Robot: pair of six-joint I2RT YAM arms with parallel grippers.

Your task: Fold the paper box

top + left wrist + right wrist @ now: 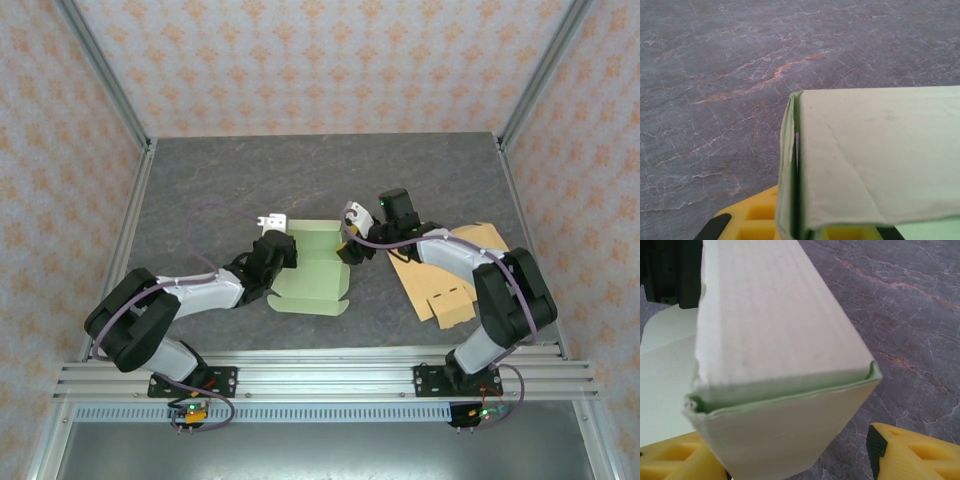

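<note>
Showing paper box (312, 270) lying part-folded near the middle of the worktop (250, 170), side walls standing up. Showing left gripper (283, 242) clenching the box's left wall — right gripper (350, 246) hanging released at the right wall, fingers parted either side. Also showing brown cardboard sheet (445, 292) lying flat beneath the right arm.

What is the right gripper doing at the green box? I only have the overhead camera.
Observer: The right gripper is open. A folded-up wall of the paper box stands between its fingers, and bare table shows between that wall and one yellow finger.
Operator: And the left gripper?
Observer: The left gripper is shut on the box's opposite wall, which is doubled over into two layers.
</note>
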